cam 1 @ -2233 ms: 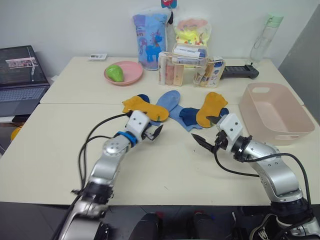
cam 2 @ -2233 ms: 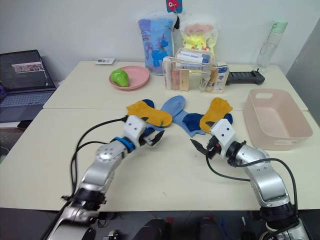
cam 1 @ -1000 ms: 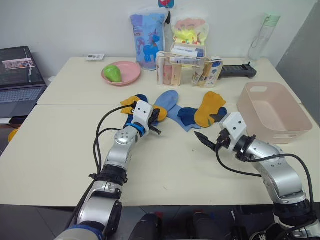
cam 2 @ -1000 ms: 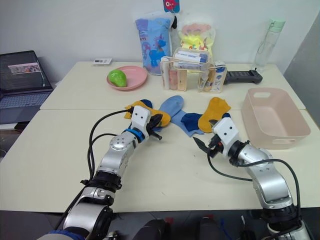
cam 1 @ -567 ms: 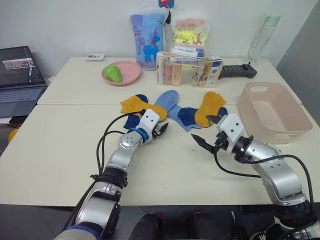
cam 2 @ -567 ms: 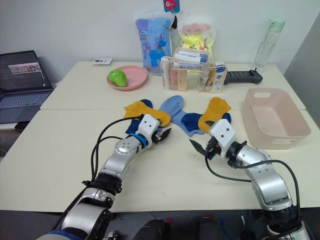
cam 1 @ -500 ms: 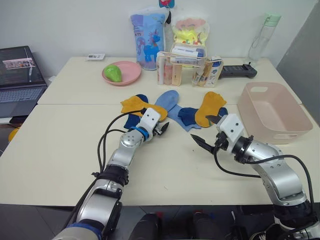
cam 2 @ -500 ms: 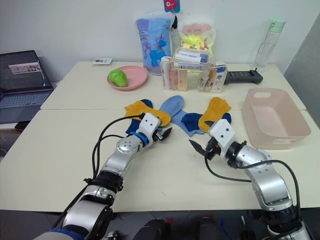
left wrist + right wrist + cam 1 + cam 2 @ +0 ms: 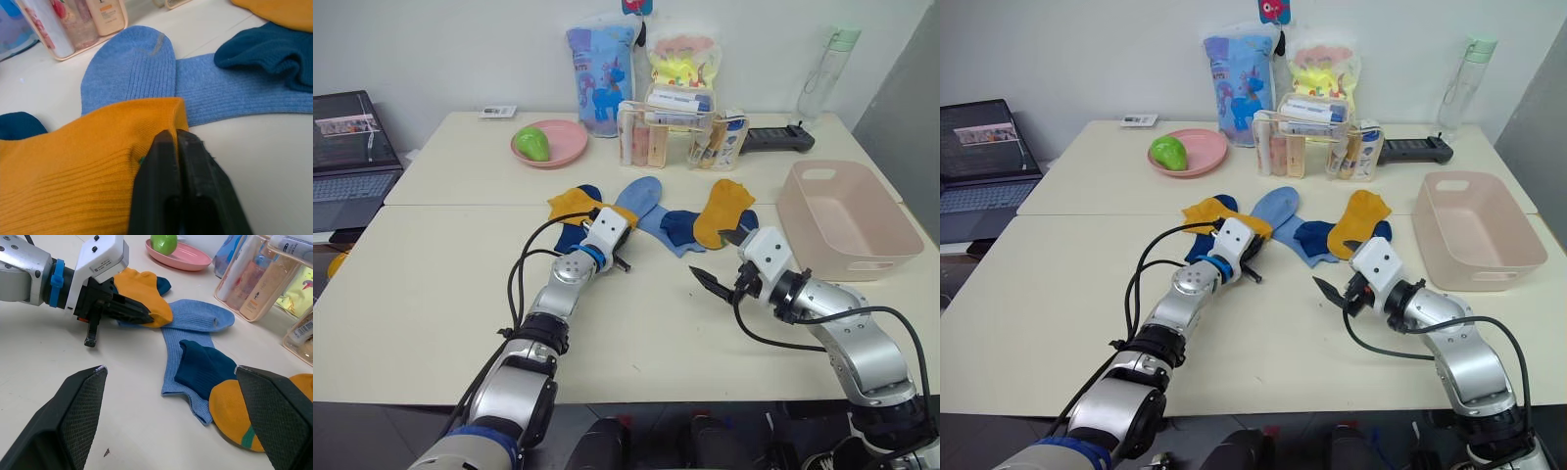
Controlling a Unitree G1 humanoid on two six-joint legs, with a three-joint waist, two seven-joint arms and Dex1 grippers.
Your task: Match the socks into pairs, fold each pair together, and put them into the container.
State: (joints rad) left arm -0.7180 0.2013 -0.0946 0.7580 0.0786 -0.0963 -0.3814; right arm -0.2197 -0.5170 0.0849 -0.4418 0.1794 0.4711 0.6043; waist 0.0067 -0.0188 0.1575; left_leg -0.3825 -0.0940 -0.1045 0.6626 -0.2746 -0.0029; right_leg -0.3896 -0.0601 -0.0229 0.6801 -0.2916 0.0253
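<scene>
Jaws of the left gripper (image 9: pixel 175 138) pinch a ribbed mustard sock (image 9: pixel 73 161).

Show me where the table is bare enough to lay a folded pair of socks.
Bare tabletop lies left of the left gripper, and more between both grippers toward the near edge. The pale pink rectangular plastic basin is empty. It is crowded mid-table, where yellow, navy and light blue socks overlap.
</scene>
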